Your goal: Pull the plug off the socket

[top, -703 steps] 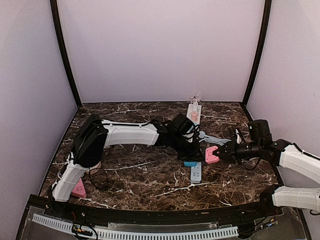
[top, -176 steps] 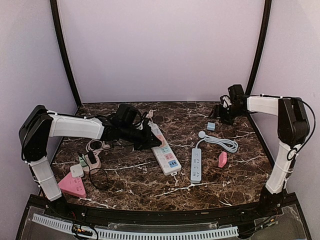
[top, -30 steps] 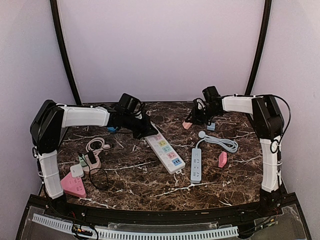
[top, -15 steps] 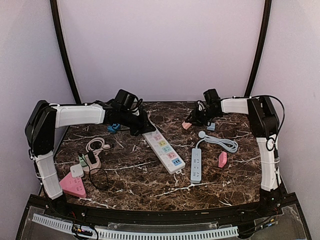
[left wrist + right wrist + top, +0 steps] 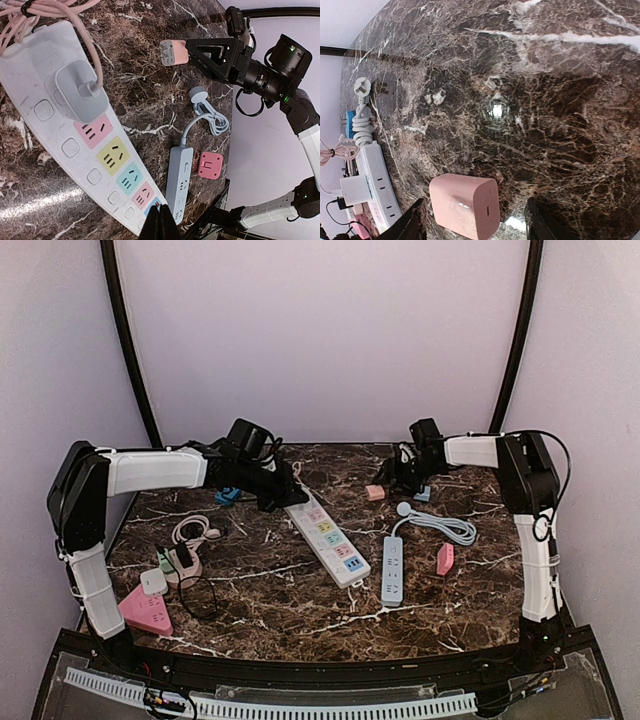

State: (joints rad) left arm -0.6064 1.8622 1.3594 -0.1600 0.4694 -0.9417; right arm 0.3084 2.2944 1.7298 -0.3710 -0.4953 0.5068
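A pink plug (image 5: 375, 492) lies loose on the marble table, apart from the white power strip (image 5: 325, 535). In the right wrist view the pink plug (image 5: 465, 205) sits between the spread fingers of my right gripper (image 5: 477, 225), which is open and touches nothing. My right gripper (image 5: 402, 478) hangs just right of the plug. My left gripper (image 5: 283, 492) is shut, empty, over the strip's far end. In the left wrist view a white plug (image 5: 80, 87) with a pink cord sits in the strip (image 5: 100, 150).
A grey-blue power strip (image 5: 391, 570) with its coiled cord lies right of the white one. A pink adapter (image 5: 445, 558) and a small blue one (image 5: 423, 494) are nearby. At the left are a pink triangular strip (image 5: 147, 610), a coiled pink cord (image 5: 195, 532) and small adapters.
My right gripper has opened and let go of the pink plug, which now rests on the table. The gripper moved down and slightly to the left. The left arm has risen and moved to the left.
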